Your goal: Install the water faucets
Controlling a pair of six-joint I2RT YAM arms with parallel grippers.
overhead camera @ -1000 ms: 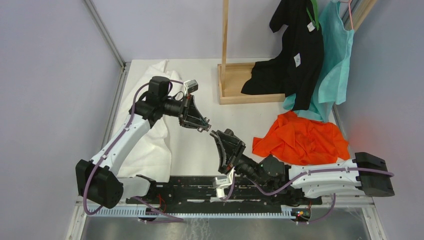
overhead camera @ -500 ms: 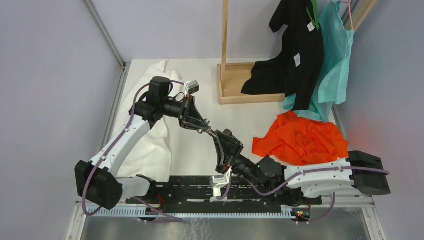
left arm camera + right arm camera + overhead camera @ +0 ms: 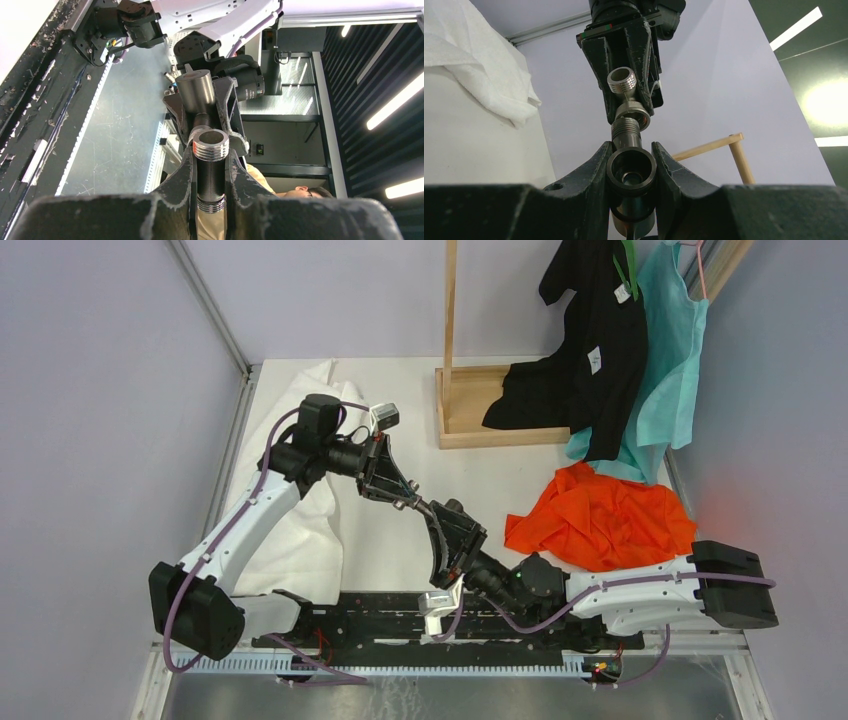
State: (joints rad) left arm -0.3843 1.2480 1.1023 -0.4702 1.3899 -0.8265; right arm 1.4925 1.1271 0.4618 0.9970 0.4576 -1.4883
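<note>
Top view: both arms reach inward above the middle of the desk, with the left claw and right claw nose to nose.

Left wrist view: the left claw pinches the left faucet part on its dark barrel, threaded end forward.

Right wrist view: the right claw pinches the right faucet part at its round socket, and its stub abuts the other's collar. I judge both parts rigid, smooth and liable to spin, so I grip barrels, never threads.

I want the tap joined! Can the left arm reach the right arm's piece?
Probably yes: the left gripper holds its own fitting end to end with that piece, nothing between them.
</note>
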